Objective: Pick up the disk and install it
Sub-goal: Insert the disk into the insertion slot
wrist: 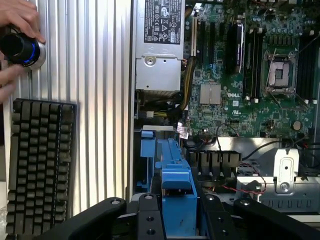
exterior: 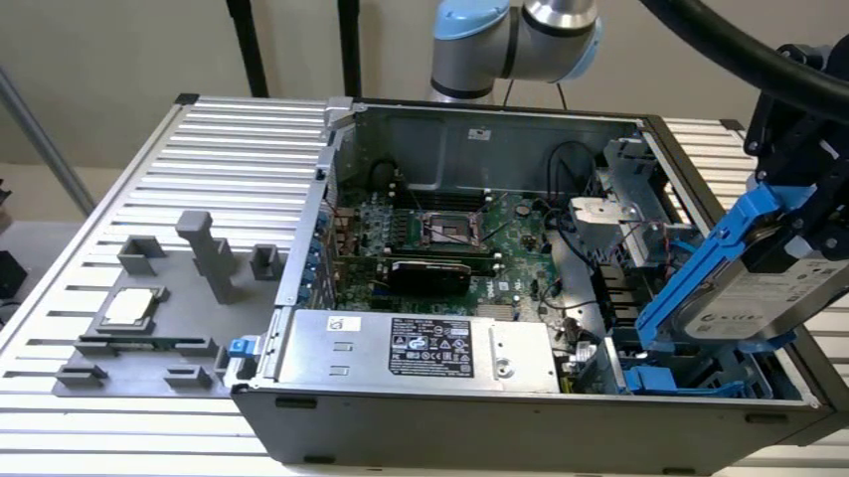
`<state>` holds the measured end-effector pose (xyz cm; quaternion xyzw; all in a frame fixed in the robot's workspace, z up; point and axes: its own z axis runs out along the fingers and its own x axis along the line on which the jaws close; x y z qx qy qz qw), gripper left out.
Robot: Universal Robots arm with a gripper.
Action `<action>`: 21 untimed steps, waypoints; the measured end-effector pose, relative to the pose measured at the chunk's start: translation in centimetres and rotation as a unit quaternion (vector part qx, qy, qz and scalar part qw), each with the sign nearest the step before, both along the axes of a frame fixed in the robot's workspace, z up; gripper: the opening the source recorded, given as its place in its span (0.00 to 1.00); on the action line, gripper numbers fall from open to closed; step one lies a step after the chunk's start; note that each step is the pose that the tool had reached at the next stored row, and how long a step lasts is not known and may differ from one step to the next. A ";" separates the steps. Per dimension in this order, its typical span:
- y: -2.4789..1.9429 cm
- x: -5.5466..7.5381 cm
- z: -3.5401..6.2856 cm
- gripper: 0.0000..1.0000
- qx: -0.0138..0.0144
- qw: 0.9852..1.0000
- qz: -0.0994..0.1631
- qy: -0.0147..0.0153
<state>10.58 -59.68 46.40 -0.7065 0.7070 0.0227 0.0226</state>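
Observation:
The disk [exterior: 776, 290], a silver-grey drive with a white label in a blue carrier frame [exterior: 693, 278], hangs tilted above the front corner of the open computer case [exterior: 531, 422] at the exterior view's right. My gripper [exterior: 800, 214] is shut on it from above. In the wrist view the disk's blue carrier [wrist: 175, 175] runs lengthwise between my black fingers [wrist: 150, 220], with my gripper [wrist: 179, 222] clamped on its sides. Below the disk lies the drive bay with another blue plastic part [exterior: 670, 381].
Inside the case are the grey power-supply box [exterior: 412, 348], the motherboard [exterior: 451, 234] and loose cables [exterior: 584, 298]. A grey fixture plate with a small silver chip [exterior: 130, 306] lies at the exterior view's left. A hand [wrist: 17, 20] rests on a control knob [wrist: 22, 50] beside a keyboard [wrist: 40, 165].

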 end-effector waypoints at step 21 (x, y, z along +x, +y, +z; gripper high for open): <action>0.00 -0.4 -1.31 0.00 -0.001 1.000 0.000 0.008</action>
